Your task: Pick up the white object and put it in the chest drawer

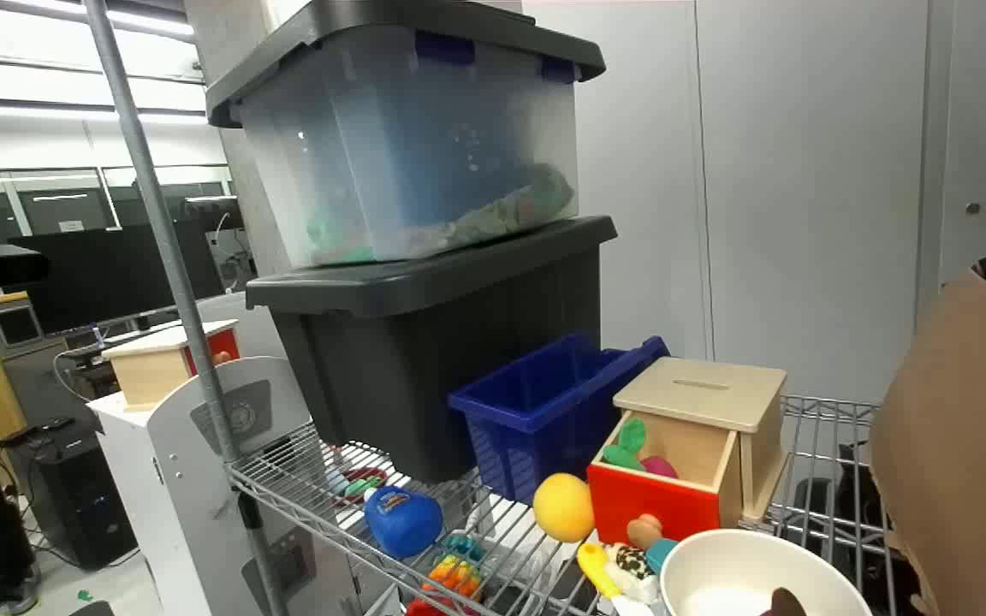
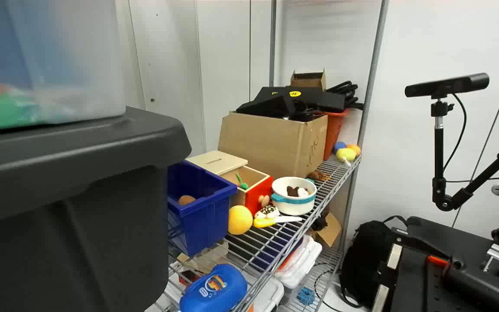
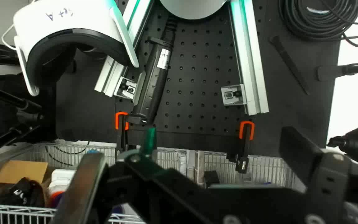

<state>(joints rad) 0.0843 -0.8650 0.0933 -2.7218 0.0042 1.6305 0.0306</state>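
– How is the gripper [image 3: 191, 143] being posed?
– In the wrist view, it is being pointed down toward the black tabletop [image 3: 291, 109]. Its fingers [image 3: 300, 152] are being held wide apart, and one tabletop edge is being shown between them.
– Is any writing being displayed?
– "Set A" is being displayed on the white headset [image 3: 95, 18], upside down in that view. The lettering on the cardboard box [image 2: 267, 136] and the blue bottle [image 2: 236, 286] is being blurred past reading.
– Which way is the drawer [image 1: 630, 496] being pointed?
– In both exterior views, it is being held out of the light-wood chest [image 1: 715, 409], its axis crosswise to the front edge of the wire shelf [image 1: 288, 469], its red face being turned toward that edge.
– Which white object is being meant?
– That cannot be told. A spotted white piece [image 2: 267, 212] is being carried by the shelf just beside the drawer and the yellow-handled knife [image 2: 265, 222]; a second white piece [image 2: 302, 192] is being held inside the bowl [image 2: 293, 209]. Neither long axis is being shown clearly.
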